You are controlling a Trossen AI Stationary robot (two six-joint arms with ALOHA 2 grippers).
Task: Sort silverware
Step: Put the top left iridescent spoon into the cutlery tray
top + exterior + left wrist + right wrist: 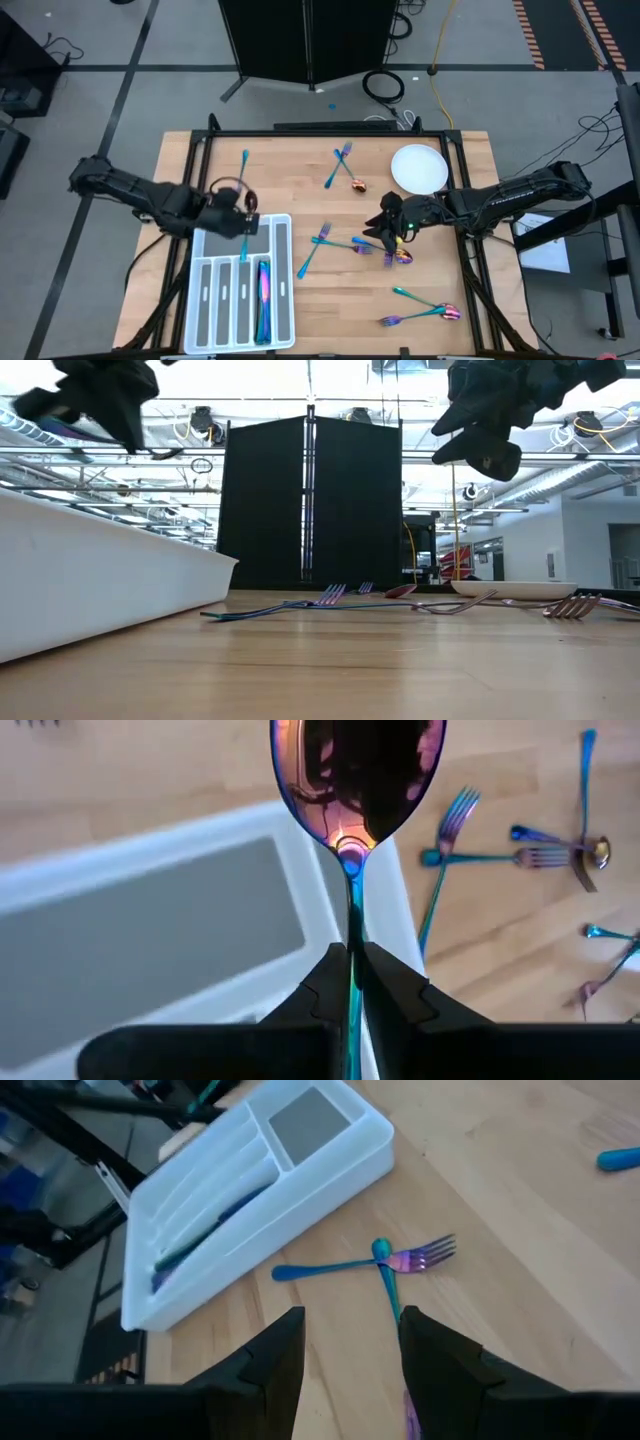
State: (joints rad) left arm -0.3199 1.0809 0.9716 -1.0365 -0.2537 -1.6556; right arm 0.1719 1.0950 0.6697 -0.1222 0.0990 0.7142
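Note:
My left gripper (244, 222) hovers over the far end of the white compartmented tray (205, 300) and is shut on an iridescent spoon (355, 780), whose purple bowl sticks out beyond the fingertips. My right gripper (388, 232) is open, right of centre, above loose silverware. In the right wrist view its fingers (350, 1330) stand over a teal-handled fork (400, 1262) crossed by another teal piece (385, 1280). More forks (340, 165) and spoons (358, 185) lie flat on the wooden table. Some silverware (265, 295) lies in a long tray slot. My left gripper pinches the spoon's slim teal handle (352, 925) between its two fingers, just behind the bowl. The handle runs along the fingers and back between them. The spoon is lifted clear above the tray's wide grey compartment (150, 930), bowl pointing away from the gripper.
A round white plate (418, 168) sits at the far right of the table. Further pieces lie near the near right corner (420, 310) and one teal piece (245, 160) at the far left. The tray takes up the near left corner. Bare wood shows mid-table.

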